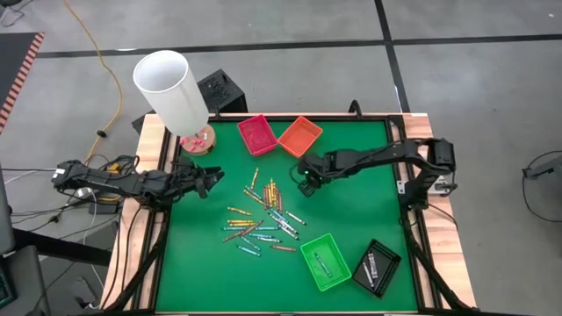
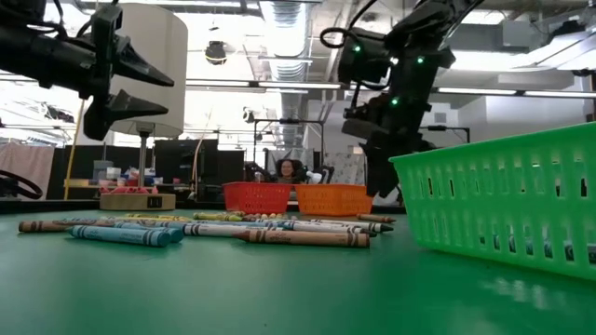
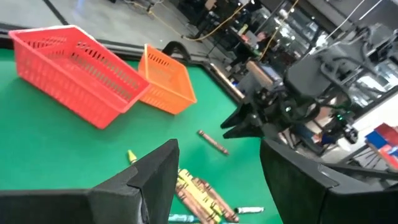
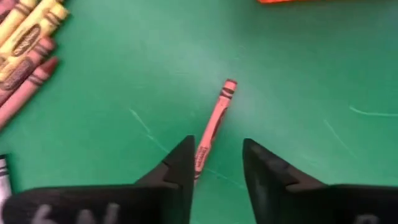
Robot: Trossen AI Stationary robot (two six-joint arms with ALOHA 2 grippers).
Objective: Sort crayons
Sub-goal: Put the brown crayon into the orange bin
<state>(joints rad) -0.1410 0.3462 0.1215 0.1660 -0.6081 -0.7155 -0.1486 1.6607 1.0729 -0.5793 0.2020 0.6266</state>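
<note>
green felt [image 1: 351,189] covers the table, with a workshop room behind it where a person sits far back in the low view. the right gripper [image 4: 216,163] hangs just above the felt near the orange tray [image 1: 299,136], its fingers parted above a lone reddish-brown crayon [image 4: 214,124] that lies flat, apart from the rest. from the right wrist view the fingers seem to hover over it rather than pinch it. the crayon's colour is duller and browner than the tray close by, though the position would allow a short carry to drop it there. the red tray [image 1: 256,134] sits beside the orange one, touching or nearly so.

the main scatter of crayons [image 1: 263,219] lies mid-table, well apart from the lone one, so nothing crowds the grasp. the green tray [image 1: 327,262] and the black tray [image 1: 378,267] stand at the near edge, the green one with a single crayon inside, the black one with about two. the left gripper [image 3: 211,180] waits over the left side of the felt, fingers apart, empty. a white cylinder [image 1: 171,88] stands at the far left corner, out of both arms' way.
</note>
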